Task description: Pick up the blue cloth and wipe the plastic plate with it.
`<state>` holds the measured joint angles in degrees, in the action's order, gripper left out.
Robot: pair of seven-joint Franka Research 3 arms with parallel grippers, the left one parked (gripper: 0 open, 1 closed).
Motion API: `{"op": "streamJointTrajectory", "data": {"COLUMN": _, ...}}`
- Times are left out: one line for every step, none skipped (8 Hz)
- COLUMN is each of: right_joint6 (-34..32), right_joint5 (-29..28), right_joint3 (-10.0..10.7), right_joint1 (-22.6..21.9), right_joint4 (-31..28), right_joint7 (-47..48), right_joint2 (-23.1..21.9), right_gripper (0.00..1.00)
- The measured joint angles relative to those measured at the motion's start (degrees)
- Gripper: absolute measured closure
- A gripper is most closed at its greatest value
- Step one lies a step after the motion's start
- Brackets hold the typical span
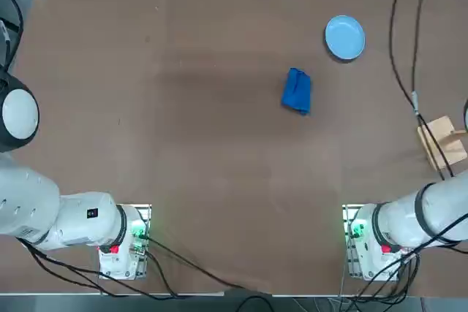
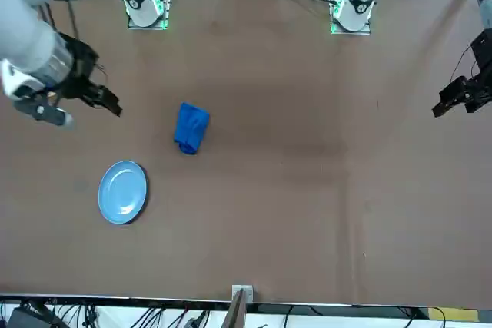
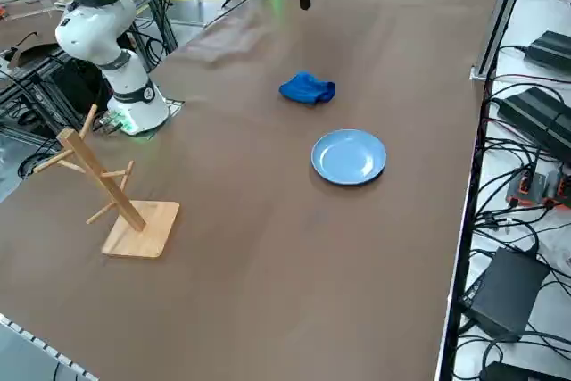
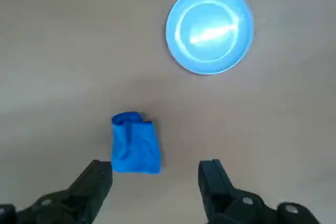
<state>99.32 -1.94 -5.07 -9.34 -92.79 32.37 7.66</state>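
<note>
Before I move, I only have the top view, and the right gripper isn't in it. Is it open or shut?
Observer: The wrist view shows the right gripper open, its fingers apart and holding nothing.
Operator: Does the blue cloth lie flat?
Observer: No. From the right side, the blue cloth stands up from the table in a rumpled bundle.
Operator: And the wooden thing at my right edge?
Observer: The right side view shows a wooden rack: a leaning post with pegs sticking out, rising from a flat base.
</note>
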Motion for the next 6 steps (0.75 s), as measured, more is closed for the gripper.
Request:
{"op": "streamJointTrajectory", "data": {"right_joint6": 3.77, "right_joint5": 0.0, "right_joint3": -0.06, "right_joint1": -2.1, "right_joint4": -2.84, "right_joint7": 3.84, "right_joint2": 0.76, "right_gripper": 0.0}}
{"op": "streamJointTrajectory", "data": {"right_joint6": 7.67, "right_joint5": 0.0, "right_joint3": -0.08, "right_joint1": -3.96, "right_joint4": -5.38, "right_joint7": 7.46, "right_joint2": 1.81, "right_gripper": 0.0}}
{"op": "streamJointTrajectory", "data": {"right_joint6": 11.47, "right_joint5": 0.17, "right_joint3": -0.09, "right_joint1": -5.65, "right_joint4": -7.36, "right_joint7": 10.96, "right_joint2": 3.33, "right_gripper": 0.0}}
{"op": "streamJointTrajectory", "data": {"right_joint6": 15.0, "right_joint5": 0.42, "right_joint3": -0.1, "right_joint1": -7.07, "right_joint4": -8.87, "right_joint7": 14.13, "right_joint2": 5.17, "right_gripper": 0.0}}
{"op": "streamJointTrajectory", "data": {"right_joint6": 18.71, "right_joint5": 0.6, "right_joint3": -0.09, "right_joint1": -7.86, "right_joint4": -10.42, "right_joint7": 16.24, "right_joint2": 6.97, "right_gripper": 0.0}}
{"op": "streamJointTrajectory", "data": {"right_joint6": 22.63, "right_joint5": 0.64, "right_joint3": -0.07, "right_joint1": -8.33, "right_joint4": -12.32, "right_joint7": 17.32, "right_joint2": 8.59, "right_gripper": 0.0}}
